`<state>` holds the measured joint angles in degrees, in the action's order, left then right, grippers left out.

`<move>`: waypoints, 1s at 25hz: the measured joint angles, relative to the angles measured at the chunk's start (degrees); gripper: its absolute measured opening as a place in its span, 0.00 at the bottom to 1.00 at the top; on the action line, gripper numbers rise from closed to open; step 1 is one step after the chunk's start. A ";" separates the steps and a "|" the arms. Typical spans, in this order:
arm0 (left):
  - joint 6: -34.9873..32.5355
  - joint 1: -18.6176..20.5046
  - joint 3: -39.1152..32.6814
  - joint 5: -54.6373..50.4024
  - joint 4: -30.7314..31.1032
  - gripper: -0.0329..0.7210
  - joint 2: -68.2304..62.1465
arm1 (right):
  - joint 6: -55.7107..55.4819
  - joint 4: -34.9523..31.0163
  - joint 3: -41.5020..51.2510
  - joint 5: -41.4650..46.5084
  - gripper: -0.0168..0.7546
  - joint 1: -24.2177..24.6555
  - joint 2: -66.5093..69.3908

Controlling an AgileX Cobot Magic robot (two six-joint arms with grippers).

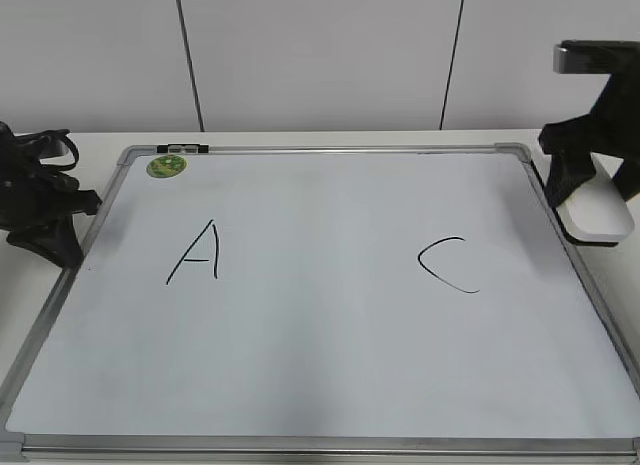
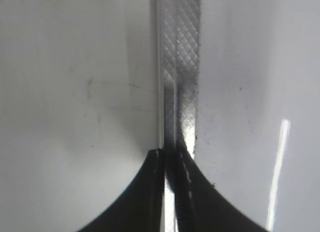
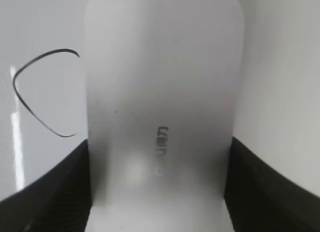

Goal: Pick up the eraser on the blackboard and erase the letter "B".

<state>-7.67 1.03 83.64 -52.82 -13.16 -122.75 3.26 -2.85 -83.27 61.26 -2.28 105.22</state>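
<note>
The blackboard [image 1: 320, 365] lies flat on the table, with a black "A" [image 1: 197, 253] on its left and a black "C" [image 1: 447, 265] on its right. No letter "B" shows; the board between them is blank white. My right gripper [image 1: 588, 190] is shut on the white eraser [image 1: 600, 213] at the board's right edge. In the right wrist view the eraser [image 3: 160, 67] fills the space between the two fingers [image 3: 159, 142], with the "C" [image 3: 30, 102] to its left. My left gripper [image 1: 55, 230] is shut and empty over the board's left frame [image 2: 182, 52], its fingertips [image 2: 170, 154] together.
A round green sticker [image 1: 167, 166] sits at the board's top left corner, with a small clip [image 1: 183, 147] on the top frame. A white wall stands behind the table.
</note>
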 joint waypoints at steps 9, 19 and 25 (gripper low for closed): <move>0.00 0.00 0.00 -0.04 0.00 0.06 0.00 | 0.67 -1.48 5.83 -7.85 0.72 1.60 0.12; 0.00 0.00 0.00 -0.13 0.00 0.06 0.00 | 0.80 -0.58 5.96 -10.74 0.72 1.60 3.97; 0.00 0.00 0.00 -0.13 0.00 0.06 0.00 | 0.80 -0.31 5.96 -11.94 0.72 1.60 5.90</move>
<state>-7.67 1.03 83.64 -52.95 -13.16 -122.75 4.06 -3.16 -77.31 49.32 -0.68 111.12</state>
